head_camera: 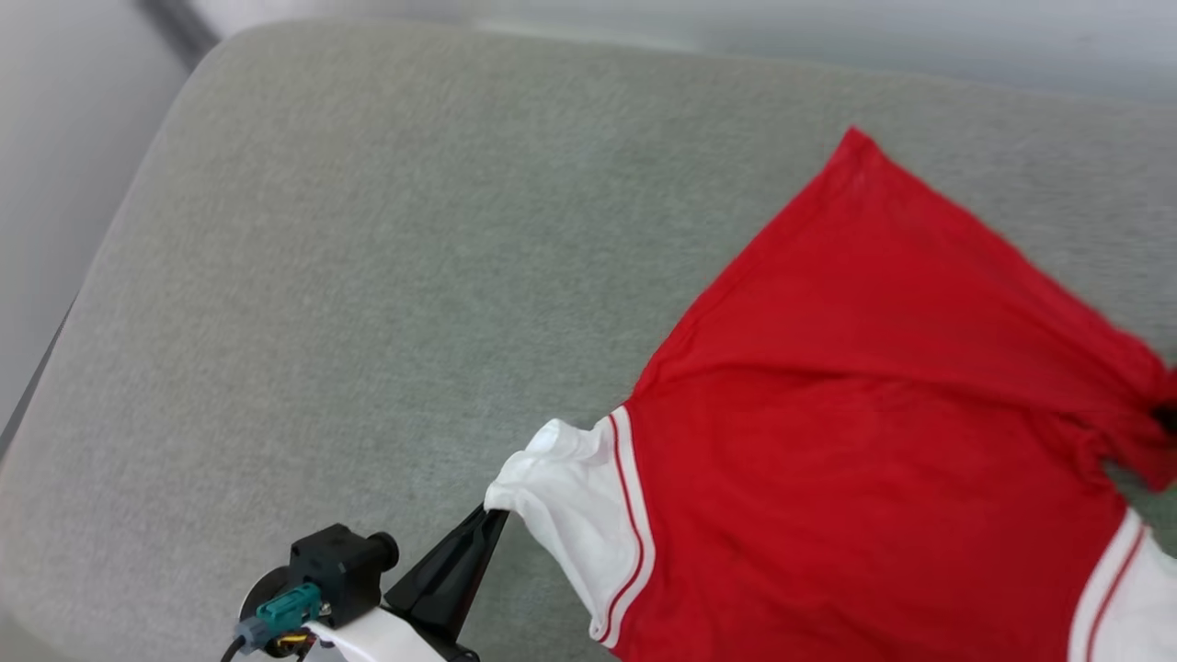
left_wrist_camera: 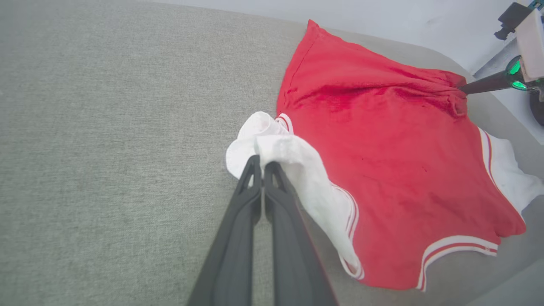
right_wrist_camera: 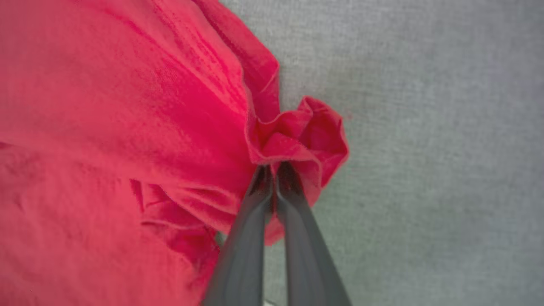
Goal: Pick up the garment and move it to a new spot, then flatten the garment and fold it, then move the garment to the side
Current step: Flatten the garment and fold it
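The garment (head_camera: 855, 395) is a red jersey with white, red-striped short sleeves, lying plain side up on the right half of a grey cushion (head_camera: 368, 276). My left gripper (head_camera: 494, 515) is shut on the tip of the near white sleeve (left_wrist_camera: 272, 148), at the bottom centre of the head view. In the left wrist view the left gripper (left_wrist_camera: 262, 163) pinches that sleeve's bunched edge. My right gripper (right_wrist_camera: 274, 170) is shut on a puckered fold of the red fabric (right_wrist_camera: 297, 131) at the garment's far-right edge. That same right gripper (left_wrist_camera: 465, 89) shows as dark fingers at the upper right of the left wrist view.
The grey cushion extends wide and bare to the left of the garment (left_wrist_camera: 106, 148). Its rounded back edge (head_camera: 644, 46) meets a pale wall. A pale floor strip (head_camera: 55, 184) runs along the cushion's left edge.
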{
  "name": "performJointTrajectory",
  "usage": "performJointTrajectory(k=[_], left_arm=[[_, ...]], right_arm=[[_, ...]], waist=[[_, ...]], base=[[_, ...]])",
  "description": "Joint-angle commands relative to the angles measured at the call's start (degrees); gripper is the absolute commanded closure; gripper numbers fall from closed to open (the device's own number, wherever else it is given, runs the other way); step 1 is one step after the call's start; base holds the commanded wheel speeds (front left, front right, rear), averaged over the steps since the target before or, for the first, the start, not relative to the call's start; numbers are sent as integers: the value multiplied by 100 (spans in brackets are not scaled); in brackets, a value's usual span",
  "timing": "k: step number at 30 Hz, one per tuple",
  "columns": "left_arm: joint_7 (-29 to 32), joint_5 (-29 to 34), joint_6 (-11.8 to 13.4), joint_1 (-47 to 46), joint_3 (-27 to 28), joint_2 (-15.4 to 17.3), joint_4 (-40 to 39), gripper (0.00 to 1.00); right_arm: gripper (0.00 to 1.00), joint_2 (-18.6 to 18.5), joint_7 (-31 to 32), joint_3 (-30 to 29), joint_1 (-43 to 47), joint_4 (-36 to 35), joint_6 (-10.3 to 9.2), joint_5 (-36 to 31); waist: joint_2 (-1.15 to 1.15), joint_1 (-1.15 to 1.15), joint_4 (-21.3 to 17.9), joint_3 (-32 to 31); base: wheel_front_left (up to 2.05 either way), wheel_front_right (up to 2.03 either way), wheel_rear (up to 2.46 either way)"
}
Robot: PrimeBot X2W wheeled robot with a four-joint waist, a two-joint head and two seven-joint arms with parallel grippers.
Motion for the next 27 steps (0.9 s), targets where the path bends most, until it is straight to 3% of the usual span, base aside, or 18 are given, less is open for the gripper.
performJointTrajectory(k=[1,7,15,27], left_arm=[[-36,-25,32,92,30,31,26,100],[-145,-151,146,276,171,57,119,100],[-348,-257,283,420,321,-24,252,100],[-575,-322,351,496,277,-236,483,100]], right_arm=[[100,-43,-83,2,369,-144,-4,131],[100,-22,-261,35,1393,-724,-4,367],[100,321,-413,-256,2489,-1426,-3,464],[100,767,-537,-354,3434,-1883,-3,382]], waist=[[0,0,-392,-406],[0,0,-678,-761],[0,0,-916,-1032],[0,0,-1081,-1236]], base=[[0,0,0],[0,0,0],[0,0,0],[0,0,0]])
